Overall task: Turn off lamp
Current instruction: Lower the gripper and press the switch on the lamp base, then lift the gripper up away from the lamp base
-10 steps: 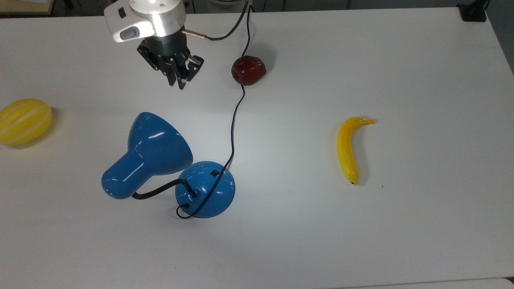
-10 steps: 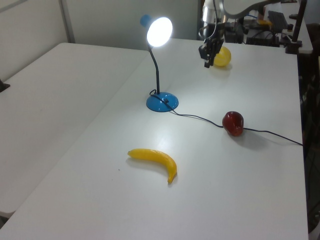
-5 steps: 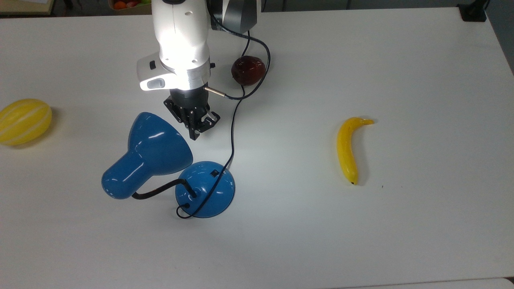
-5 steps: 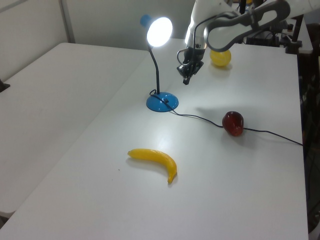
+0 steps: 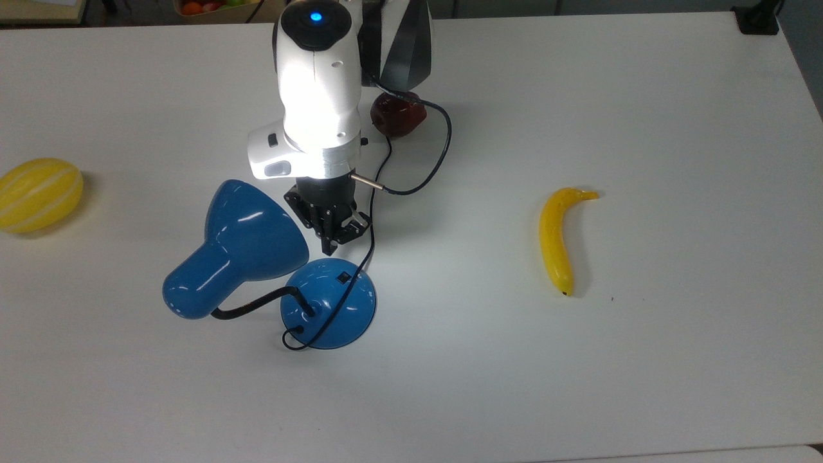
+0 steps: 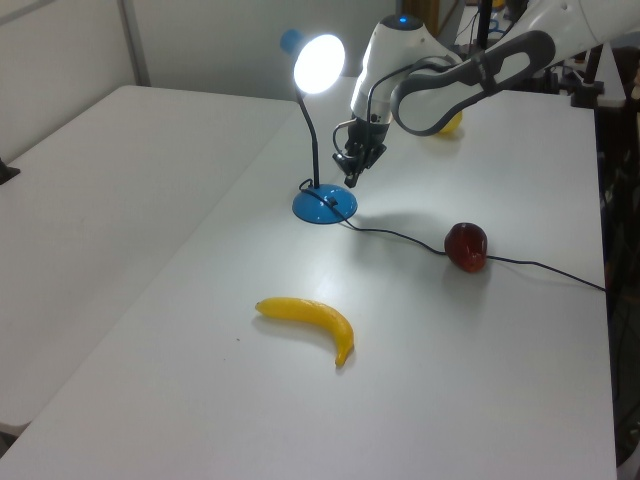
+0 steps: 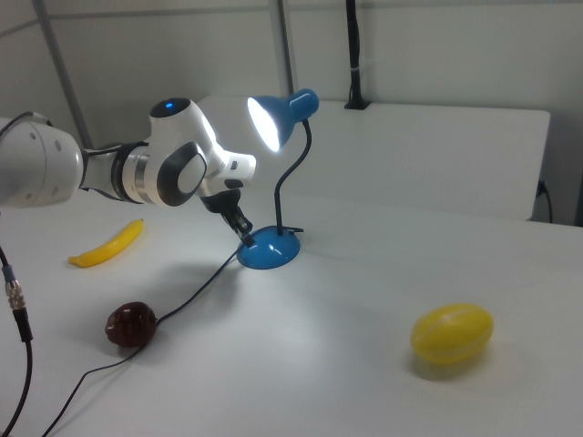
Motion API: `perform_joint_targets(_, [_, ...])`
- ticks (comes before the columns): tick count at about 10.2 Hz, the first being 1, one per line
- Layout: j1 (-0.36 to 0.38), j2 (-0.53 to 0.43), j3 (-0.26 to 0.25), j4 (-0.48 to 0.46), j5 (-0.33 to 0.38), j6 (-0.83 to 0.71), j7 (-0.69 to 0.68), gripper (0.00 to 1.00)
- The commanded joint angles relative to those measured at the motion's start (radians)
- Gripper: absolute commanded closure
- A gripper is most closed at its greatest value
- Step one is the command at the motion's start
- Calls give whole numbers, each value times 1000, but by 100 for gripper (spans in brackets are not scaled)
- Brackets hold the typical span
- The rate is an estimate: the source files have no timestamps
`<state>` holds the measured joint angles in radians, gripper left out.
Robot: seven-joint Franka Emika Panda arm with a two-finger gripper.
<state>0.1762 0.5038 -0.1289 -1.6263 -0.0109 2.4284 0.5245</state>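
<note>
I find the lamp (image 5: 270,270) left of centre on the white tabletop (image 5: 643,386) in the top view, its round base (image 5: 329,303) standing flat and its shade (image 6: 318,62) lit. The claw (image 5: 333,241) hangs just above the upper edge of the base, near the small black switch (image 5: 344,278); I cannot confirm contact from any view. Its fingers appear drawn close together with nothing between them, though their tips are hard to make out against the dark housing. The arm covers part of the dark red fruit (image 5: 402,116) at upper centre. The lamp's cord (image 6: 400,235) runs past that fruit. A banana (image 5: 558,238) lies at right, a yellow melon (image 5: 35,193) at the left edge, partly cut off.
</note>
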Motion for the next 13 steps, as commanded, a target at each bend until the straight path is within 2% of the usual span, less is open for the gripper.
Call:
perform_joint_targets(1, [37, 42, -14, 31, -20, 79, 54, 100])
perform_joint_targets(3, [40, 59, -14, 34, -21, 92, 60, 100])
perform_joint_targets(8, [49, 113, -14, 69, -99, 93, 135, 100])
perform_joint_targets(13, [54, 124, -14, 63, -113, 89, 152, 100])
